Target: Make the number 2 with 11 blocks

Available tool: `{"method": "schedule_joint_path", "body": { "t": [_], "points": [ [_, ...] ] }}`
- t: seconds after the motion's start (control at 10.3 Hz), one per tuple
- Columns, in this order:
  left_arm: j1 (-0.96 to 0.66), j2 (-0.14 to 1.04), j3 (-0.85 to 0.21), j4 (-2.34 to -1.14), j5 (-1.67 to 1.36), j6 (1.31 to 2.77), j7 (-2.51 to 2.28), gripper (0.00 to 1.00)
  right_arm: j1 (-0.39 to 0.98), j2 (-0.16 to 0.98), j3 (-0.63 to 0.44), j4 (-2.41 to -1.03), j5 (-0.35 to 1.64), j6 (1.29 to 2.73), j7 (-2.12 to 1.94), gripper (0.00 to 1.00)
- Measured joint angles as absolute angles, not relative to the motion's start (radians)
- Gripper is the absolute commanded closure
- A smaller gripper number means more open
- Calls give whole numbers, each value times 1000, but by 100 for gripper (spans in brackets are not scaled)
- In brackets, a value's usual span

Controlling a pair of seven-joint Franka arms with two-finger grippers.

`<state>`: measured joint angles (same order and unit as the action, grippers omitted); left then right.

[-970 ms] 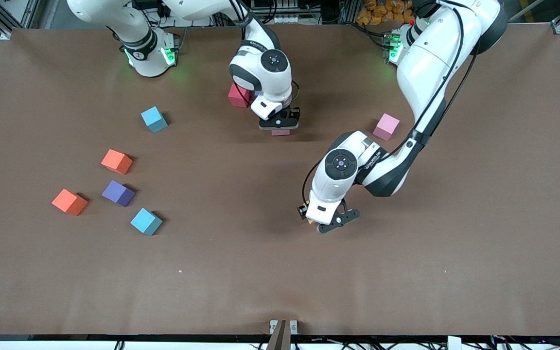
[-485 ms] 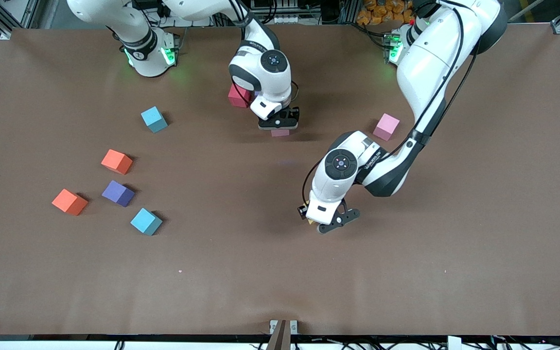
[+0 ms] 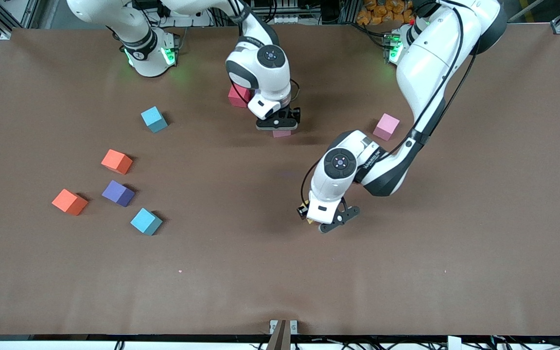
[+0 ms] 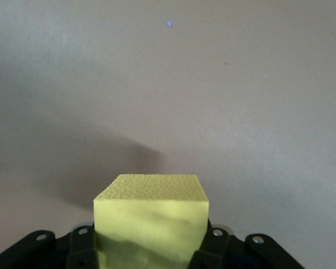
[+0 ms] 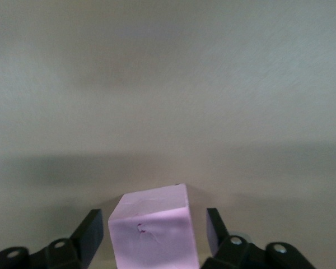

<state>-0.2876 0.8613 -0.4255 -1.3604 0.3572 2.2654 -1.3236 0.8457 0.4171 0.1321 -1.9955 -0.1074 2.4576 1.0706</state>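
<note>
My right gripper [image 3: 278, 124] [image 5: 154, 218] stands open around a pink block [image 3: 282, 133] [image 5: 154, 230] on the table, with a gap on each side of it. A red block [image 3: 236, 95] sits just farther from the front camera, partly hidden by that arm. My left gripper [image 3: 327, 223] [image 4: 151, 249] is shut on a yellow block [image 4: 151, 216] over bare table near the middle. Another pink block [image 3: 386, 126] lies toward the left arm's end. No number 2 shows.
Toward the right arm's end lie loose blocks: a light blue one [image 3: 154, 119], two orange ones [image 3: 116, 161] [image 3: 69, 201], a purple one [image 3: 118, 193] and another light blue one [image 3: 146, 221]. A metal bracket [image 3: 283, 326] sits at the table's front edge.
The right gripper's fingers have spread apart and let go of the pink block, which rests on the table. The left arm has barely shifted, still holding the yellow block.
</note>
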Motion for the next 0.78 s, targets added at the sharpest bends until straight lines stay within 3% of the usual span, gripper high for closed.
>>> {"method": "schedule_joint_path", "body": {
  "t": [0.39,0.78],
  "points": [
    [-298,859,-506,-1361,357,2205,-1527,90,717,227,127,-2001,-112,2239,803,13],
    [-412,855,-572,-1362,357,2078,-1966,90,480,147,122,-2042,-119,2192,370,13]
  ]
}}
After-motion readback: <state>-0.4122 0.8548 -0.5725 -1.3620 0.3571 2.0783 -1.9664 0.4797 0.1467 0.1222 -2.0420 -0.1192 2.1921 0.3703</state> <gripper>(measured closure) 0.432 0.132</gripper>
